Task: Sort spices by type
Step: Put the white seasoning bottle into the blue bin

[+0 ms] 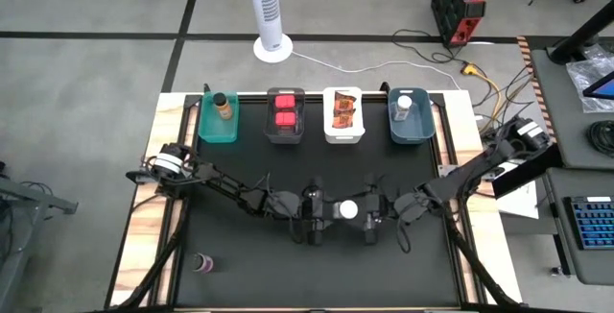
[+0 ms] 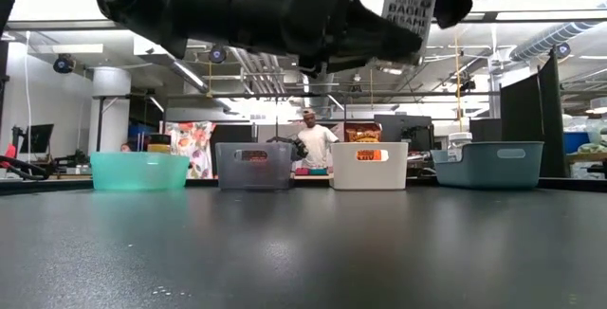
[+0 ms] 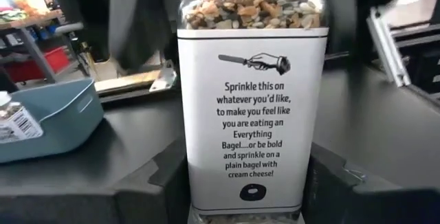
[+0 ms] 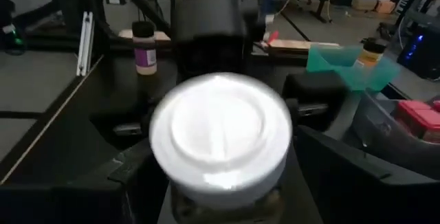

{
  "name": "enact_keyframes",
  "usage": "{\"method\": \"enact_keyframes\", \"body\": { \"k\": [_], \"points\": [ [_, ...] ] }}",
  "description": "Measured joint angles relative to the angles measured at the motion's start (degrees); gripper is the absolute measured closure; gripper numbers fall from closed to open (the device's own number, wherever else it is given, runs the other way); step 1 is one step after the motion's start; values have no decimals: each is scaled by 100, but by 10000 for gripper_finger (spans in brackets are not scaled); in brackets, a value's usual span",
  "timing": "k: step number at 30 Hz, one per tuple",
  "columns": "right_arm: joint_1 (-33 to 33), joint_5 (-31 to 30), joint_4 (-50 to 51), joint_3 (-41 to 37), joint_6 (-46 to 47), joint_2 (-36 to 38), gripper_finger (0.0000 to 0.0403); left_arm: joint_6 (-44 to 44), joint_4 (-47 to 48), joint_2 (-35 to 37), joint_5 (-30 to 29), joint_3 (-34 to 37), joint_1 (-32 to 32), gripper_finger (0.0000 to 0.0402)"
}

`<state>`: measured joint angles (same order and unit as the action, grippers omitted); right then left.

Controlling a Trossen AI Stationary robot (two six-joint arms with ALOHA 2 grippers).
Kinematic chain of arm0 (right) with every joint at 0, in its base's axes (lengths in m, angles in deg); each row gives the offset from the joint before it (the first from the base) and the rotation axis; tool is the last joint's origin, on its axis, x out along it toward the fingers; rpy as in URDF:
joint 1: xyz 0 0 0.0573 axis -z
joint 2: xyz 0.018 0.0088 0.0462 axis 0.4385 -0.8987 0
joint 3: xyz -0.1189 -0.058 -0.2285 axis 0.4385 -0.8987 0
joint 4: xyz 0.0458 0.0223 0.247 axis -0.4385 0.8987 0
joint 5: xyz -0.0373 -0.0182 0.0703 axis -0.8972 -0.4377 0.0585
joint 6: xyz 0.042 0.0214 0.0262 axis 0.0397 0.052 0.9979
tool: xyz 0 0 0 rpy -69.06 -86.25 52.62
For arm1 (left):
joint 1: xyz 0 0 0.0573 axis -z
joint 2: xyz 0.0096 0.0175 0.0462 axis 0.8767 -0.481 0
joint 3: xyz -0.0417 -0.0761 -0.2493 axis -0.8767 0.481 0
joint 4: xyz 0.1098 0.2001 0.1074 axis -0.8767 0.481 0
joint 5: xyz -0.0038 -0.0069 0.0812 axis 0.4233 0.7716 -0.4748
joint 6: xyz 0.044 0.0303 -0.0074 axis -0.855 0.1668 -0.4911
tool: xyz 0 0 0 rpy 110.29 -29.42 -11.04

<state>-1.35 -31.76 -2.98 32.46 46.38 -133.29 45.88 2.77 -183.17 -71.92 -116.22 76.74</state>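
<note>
Sorting mostly done, by look of it: six of eight spices binned, two left.

Loose on desk [image 1: 240, 275], front left: small purple-labelled bottle with dark cap [image 1: 202, 264], untouched.

Mid-desk, raised: white-capped clear jar of bagel seasoning [image 1: 348, 210], between left pincer [image 1: 315, 211] and right pincer [image 1: 371, 219]. Handover likely; left pincer grips jar.

Bins along far edge:
- teal bin [image 1: 219, 129]: one brown dark-capped bottle [image 1: 224, 107]
- grey bin [image 1: 285, 131]: two red square tubs [image 1: 285, 111]
- white bin [image 1: 344, 134]: two orange-brown packets [image 1: 344, 110]
- blue bin [image 1: 411, 129]: one white-capped jar [image 1: 404, 108]
</note>
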Motion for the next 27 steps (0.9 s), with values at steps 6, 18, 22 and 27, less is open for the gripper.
{"method": "enact_keyframes", "body": {
  "k": [6,18,22,27],
  "points": [
    [-42,8,1859,588,258,488,119,-8,373,0,-467,0,60,224],
    [-52,47,5155,2591,1159,-237,97,-37,399,0,-570,-11,72,224],
    [-50,46,5818,3080,1213,-591,102,-63,391,0,-570,-11,87,224],
    [-48,52,6257,3458,1273,-823,135,-63,383,0,-570,-11,105,224]
  ]
}}
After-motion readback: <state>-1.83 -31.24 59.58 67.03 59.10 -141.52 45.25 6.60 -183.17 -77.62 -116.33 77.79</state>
